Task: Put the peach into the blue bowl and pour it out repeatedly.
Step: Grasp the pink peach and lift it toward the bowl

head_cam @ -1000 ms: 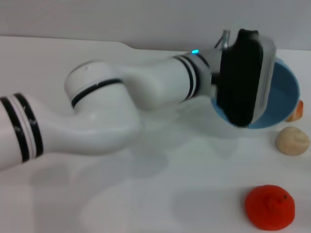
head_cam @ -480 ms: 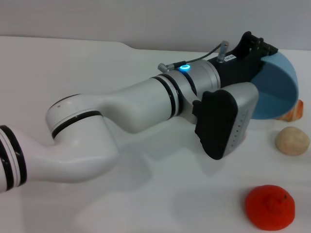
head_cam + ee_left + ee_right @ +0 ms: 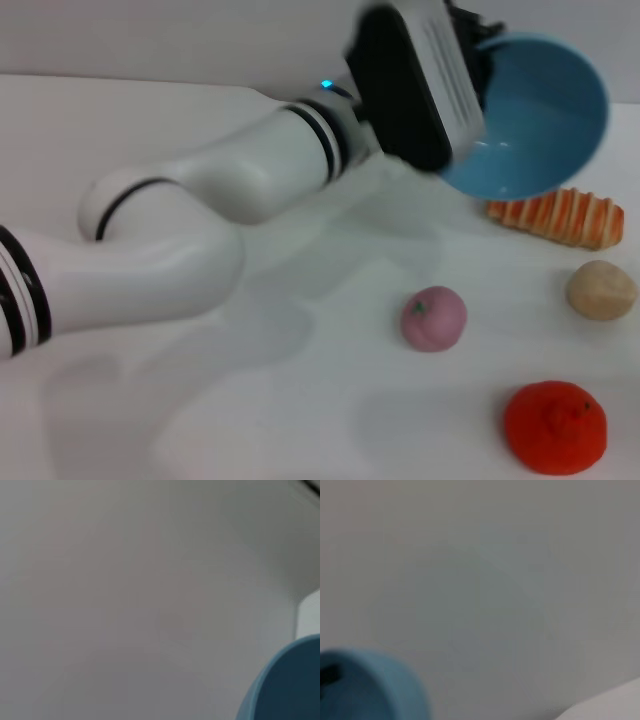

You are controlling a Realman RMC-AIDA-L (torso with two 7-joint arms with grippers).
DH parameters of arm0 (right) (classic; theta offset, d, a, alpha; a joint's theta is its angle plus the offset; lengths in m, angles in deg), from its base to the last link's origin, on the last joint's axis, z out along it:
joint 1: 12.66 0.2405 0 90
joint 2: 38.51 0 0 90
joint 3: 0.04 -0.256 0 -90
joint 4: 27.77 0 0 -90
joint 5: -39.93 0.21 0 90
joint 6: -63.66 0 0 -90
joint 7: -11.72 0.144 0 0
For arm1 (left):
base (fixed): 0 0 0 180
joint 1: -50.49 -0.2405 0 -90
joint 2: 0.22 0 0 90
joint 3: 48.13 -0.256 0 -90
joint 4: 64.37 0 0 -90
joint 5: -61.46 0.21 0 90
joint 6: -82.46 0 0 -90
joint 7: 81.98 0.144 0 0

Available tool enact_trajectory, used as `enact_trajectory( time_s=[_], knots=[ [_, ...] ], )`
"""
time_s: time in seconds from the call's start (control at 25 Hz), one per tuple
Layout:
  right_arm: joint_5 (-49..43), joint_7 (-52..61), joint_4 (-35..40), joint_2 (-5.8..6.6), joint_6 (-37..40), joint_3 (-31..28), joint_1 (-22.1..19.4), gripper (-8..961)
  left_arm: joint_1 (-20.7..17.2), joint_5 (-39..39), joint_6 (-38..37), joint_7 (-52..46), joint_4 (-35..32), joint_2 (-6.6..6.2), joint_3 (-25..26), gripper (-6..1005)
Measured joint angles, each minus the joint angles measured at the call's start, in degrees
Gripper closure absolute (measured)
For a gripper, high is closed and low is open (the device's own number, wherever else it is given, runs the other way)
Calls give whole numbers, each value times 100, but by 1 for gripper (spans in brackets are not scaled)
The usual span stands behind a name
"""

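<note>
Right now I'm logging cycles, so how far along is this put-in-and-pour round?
The pour looks done: the small pink-purple round peach lies on the white table, outside the bowl. In hand: the left gripper holds the light blue plastic bowl raised, tilted and empty. Left: set it down and reload the peach.

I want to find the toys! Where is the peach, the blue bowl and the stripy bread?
peach [image 3: 434, 318]: head view, middle of its pink side.
blue bowl [image 3: 535, 120]: head view, inside wall.
stripy bread [image 3: 558, 216]: head view, middle of its orange-striped top.
</note>
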Motion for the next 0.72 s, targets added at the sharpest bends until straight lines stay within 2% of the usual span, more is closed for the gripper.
enact_trajectory(
  time_s=[0.04, 0.08, 0.16, 0.36, 0.52, 0.72],
  knots=[
    [-82, 79, -8, 4, -8, 116, 30, 361, 0, 0, 0, 0, 0, 0, 0, 1000],
    [-286, 295, 15, 11, -33, 258, 76, 361, 62, -693, -547, -497, 47, -11, 442, 1000],
    [-833, 956, 195, 23, -78, 490, 194, 361, 115, -976, -910, -847, 93, -19, 717, 1000],
    [-2374, 2866, 1023, 30, -86, 899, 679, 362, 469, -1582, -2462, -1851, 388, -34, 1709, 1000],
    [-3332, 3858, 1480, 28, -156, 1093, 1181, 363, 684, -2069, -3099, -2114, 687, -42, 2061, 1001],
    [-4289, 4826, 1615, 49, -341, 1364, 1725, 362, 623, -2672, -3640, -2112, 715, -58, 2374, 1001]
  ],
)
